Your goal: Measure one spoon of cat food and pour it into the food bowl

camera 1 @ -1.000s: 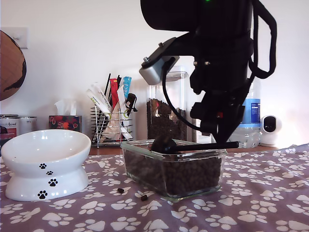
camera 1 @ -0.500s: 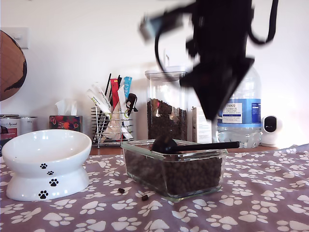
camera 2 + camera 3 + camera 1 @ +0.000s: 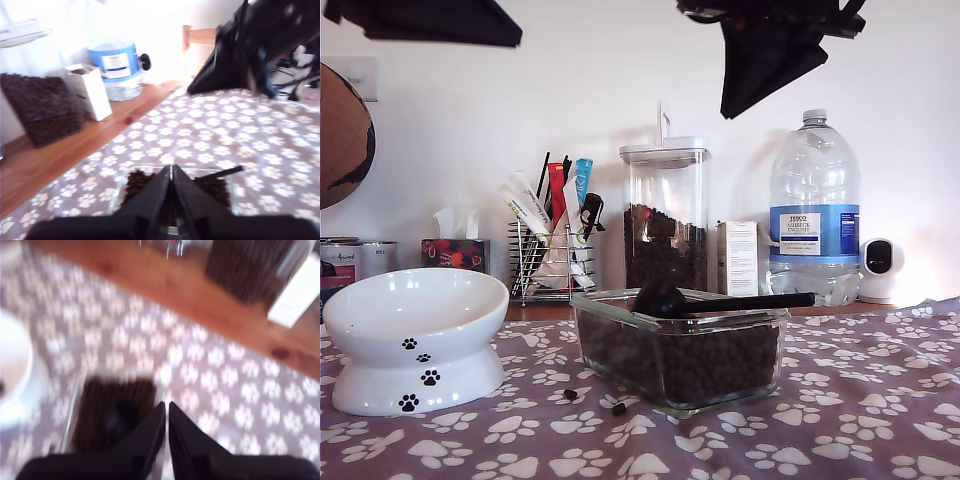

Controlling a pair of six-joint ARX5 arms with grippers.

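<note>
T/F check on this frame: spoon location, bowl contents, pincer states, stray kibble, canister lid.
1. The spoon lies on the cat food in the glass dish, its handle resting over the rim. True.
2. The food bowl already holds kibble. True: dark kibble is visible in its interior.
3. My first gripper holds the spoon in its pincer. False: the pincer is shut on nothing, raised above the dish.
4. My second gripper has its pincer shut and empty. True.
5. A few stray pellets lie on the paw-print cloth in front of the dish. True.
6. The tall canister has no lid. False: a lid sits on top.
</note>
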